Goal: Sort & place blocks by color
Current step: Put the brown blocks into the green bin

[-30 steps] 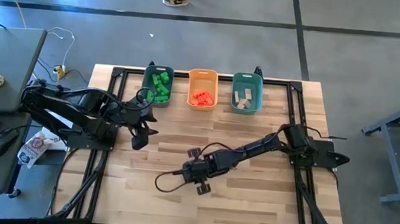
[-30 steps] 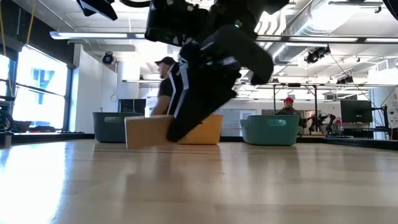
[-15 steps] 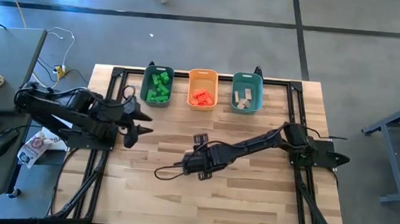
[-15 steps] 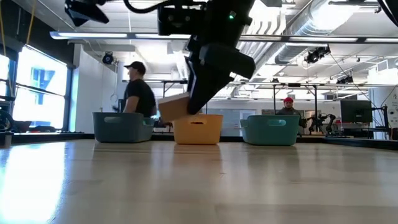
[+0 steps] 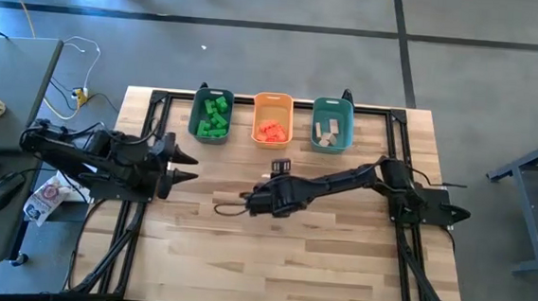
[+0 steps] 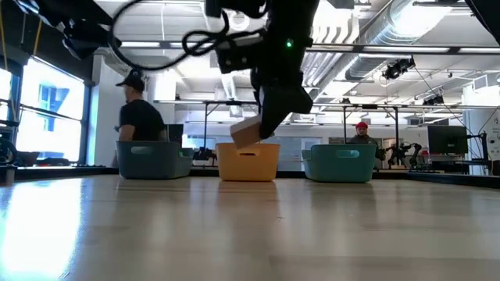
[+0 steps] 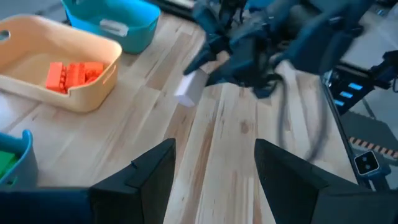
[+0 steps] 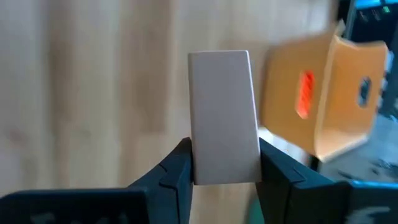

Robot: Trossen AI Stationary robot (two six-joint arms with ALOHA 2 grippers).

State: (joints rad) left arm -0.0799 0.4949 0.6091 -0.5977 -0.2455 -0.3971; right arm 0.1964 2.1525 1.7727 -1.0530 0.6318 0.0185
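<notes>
Left gripper (image 5: 185, 163) at the table's (image 5: 337, 269) left edge, fingers spread apart, holding nothing. Right gripper (image 5: 269, 183) mid-table, clamped on a pale tan block (image 8: 224, 116) carried clear of the tabletop, just short of the orange bin (image 5: 272, 118). Green blocks (image 5: 216, 114), red-orange blocks (image 5: 270, 130) and tan blocks (image 5: 327, 131) lie in the three bins, left to right.

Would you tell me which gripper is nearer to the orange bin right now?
The right. The right gripper, holding a tan block, hovers just in front of the orange bin; the left gripper waits open at the table's left side, farther off.
</notes>
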